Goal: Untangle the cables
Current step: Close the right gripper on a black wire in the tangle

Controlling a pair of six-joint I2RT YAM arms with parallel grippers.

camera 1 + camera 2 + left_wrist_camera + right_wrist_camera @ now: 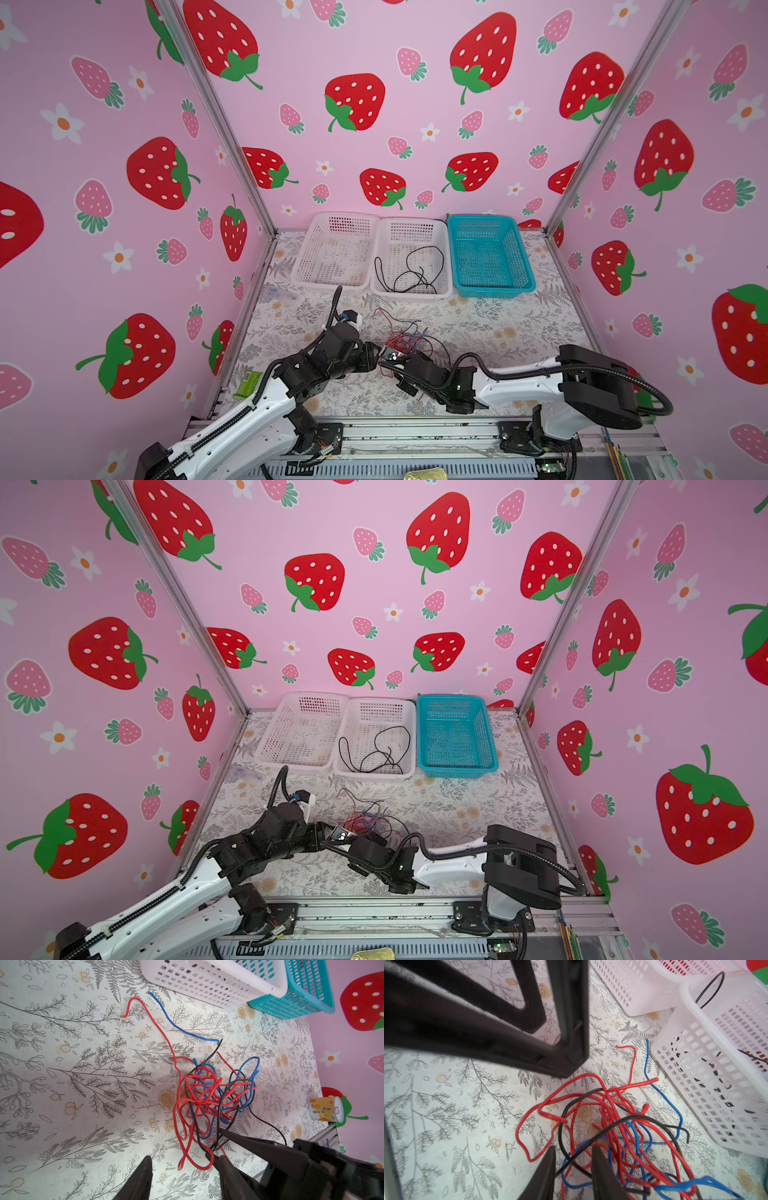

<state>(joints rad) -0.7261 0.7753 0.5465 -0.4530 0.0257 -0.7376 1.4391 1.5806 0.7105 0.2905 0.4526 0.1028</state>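
The cables (207, 1093) lay in a loose knot of thin red, blue and black strands on the floral table (83, 1105), near the middle white basket (411, 293). The left gripper (185, 1158) hung half open at the knot's edge. The right gripper (573, 1149) stood narrowly parted, with black and blue strands crossing its gap.

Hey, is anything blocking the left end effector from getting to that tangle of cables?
Nothing visible does. The left end effector hangs open right at the edge of the cables, a red loop lying between its jaws. The right end effector is among the strands close beside it, so that side is crowded.
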